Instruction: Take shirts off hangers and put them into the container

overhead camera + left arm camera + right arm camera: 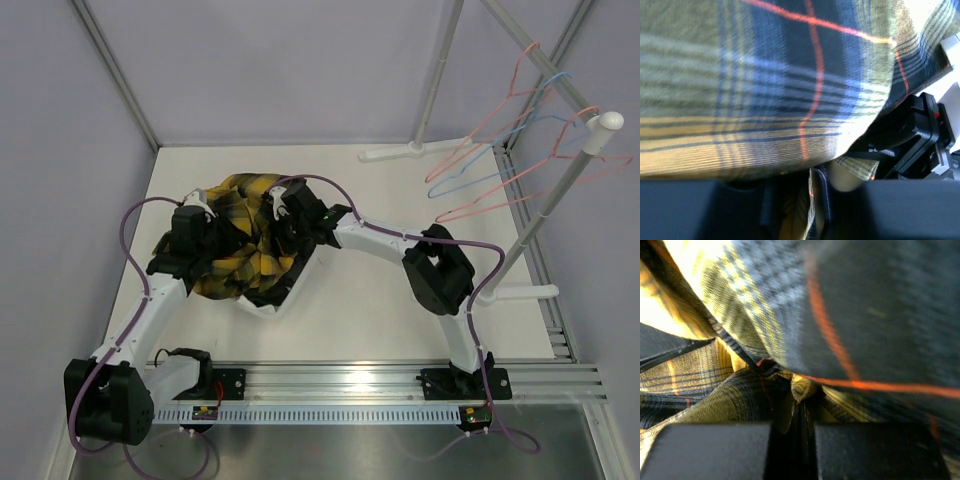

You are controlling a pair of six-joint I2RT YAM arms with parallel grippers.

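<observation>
The yellow-and-black plaid shirt (235,245) lies heaped over the container, of which only a white rim (262,309) shows at the front. Both grippers reach into the heap. My left gripper (204,213) (800,192) stands slightly open, with a loose fold of plaid cloth (765,85) hanging between its fingers. My right gripper (279,208) (801,407) is shut, pinching a bunched fold of the plaid shirt (805,386) at its tips. Empty pink hangers (497,103) and a light blue hanger (490,160) hang on the rack at the right.
A white pole with a round knob (570,170) leans at the right, its foot near the table's right edge. A second white stand (400,152) sits at the back. Dark cloth (268,285) shows under the plaid at the container's front. A rail (350,385) runs along the near edge.
</observation>
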